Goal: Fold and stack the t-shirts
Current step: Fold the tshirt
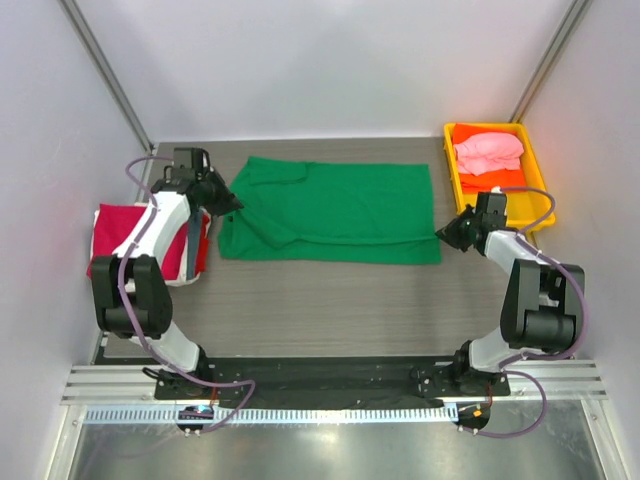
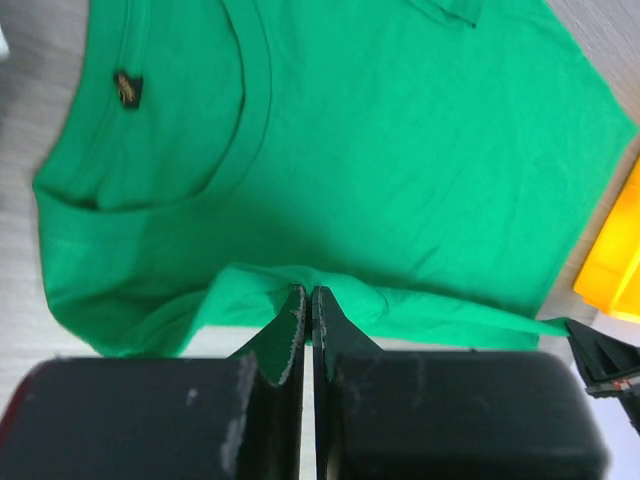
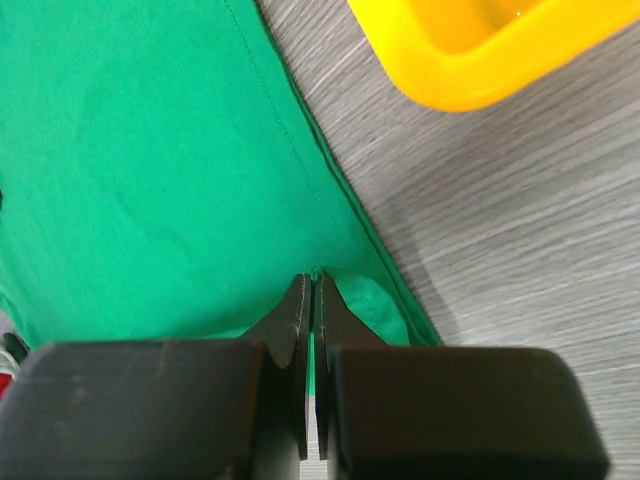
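Note:
A bright green t-shirt (image 1: pixel 330 210) lies spread on the table's middle, collar to the left. My left gripper (image 1: pixel 228 203) is shut on a raised pinch of its near left edge (image 2: pixel 305 292), below the collar (image 2: pixel 250 120). My right gripper (image 1: pixel 447 233) is shut on the shirt's near right corner (image 3: pixel 313 280), which is lifted off the wood. A pink t-shirt (image 1: pixel 488 152) lies on an orange one (image 1: pixel 497 181) in the tray. At the far left sits a pile of crimson (image 1: pixel 118 232), white and red shirts, partly hidden by the left arm.
The yellow plastic tray (image 1: pixel 451 172) stands at the back right, just beyond the right gripper; its corner shows in the right wrist view (image 3: pixel 470 70). Wood-grain table (image 1: pixel 330 300) runs in front of the shirt. White walls close in the sides and back.

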You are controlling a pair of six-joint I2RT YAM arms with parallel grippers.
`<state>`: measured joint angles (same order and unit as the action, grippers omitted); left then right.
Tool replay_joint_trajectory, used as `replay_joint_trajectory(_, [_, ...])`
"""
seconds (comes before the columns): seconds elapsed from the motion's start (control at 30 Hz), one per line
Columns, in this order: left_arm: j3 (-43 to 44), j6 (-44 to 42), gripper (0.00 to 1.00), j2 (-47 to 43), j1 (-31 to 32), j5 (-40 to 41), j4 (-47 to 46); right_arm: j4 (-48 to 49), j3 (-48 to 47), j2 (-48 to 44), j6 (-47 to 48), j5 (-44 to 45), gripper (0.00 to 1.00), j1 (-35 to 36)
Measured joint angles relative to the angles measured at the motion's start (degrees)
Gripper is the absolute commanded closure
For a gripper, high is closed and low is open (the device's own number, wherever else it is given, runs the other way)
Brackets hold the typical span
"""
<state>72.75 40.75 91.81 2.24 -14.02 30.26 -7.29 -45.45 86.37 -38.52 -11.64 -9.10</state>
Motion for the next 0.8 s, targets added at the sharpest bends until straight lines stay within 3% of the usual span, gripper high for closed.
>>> replay_joint_trajectory(0.8, [22.12,-5.25,1.00,15.50,2.54,2.95,9.05,1.05,-5.16,4.81,-1.11,1.25,0.99,0.50])
